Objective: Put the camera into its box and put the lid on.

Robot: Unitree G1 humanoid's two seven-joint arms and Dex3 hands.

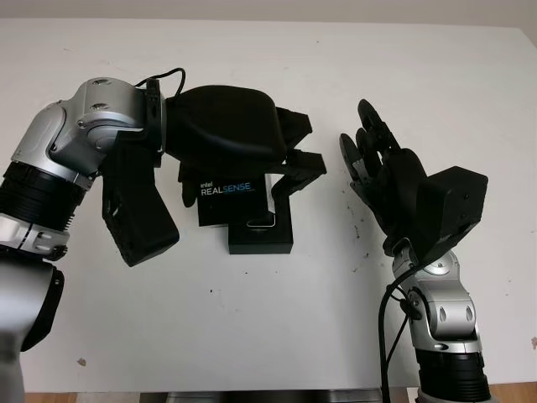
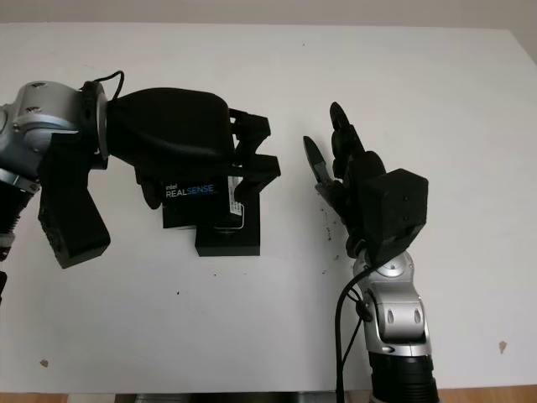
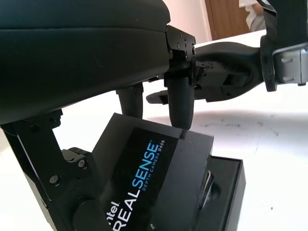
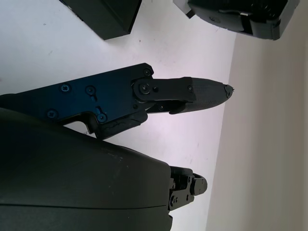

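A black lid [image 1: 226, 206] printed "intel REALSENSE" hangs tilted over the left part of the black box base [image 1: 264, 241], which lies on the white table [image 1: 277, 319]. My left hand [image 1: 239, 180] is shut on the lid, with a fingertip [image 3: 180, 113] pressing its upper edge. In the uncovered part of the base a silvery edge of the camera [image 1: 262, 221] shows; the left wrist view has it beside the lid [image 3: 144, 178]. My right hand [image 1: 369, 155] is open, a short way right of the box, palm turned toward it.
The left forearm's black block [image 1: 134, 210] hangs just left of the box. A black cable [image 1: 388, 311] loops beside the right wrist. The table's far edge [image 1: 268, 23] runs along the top.
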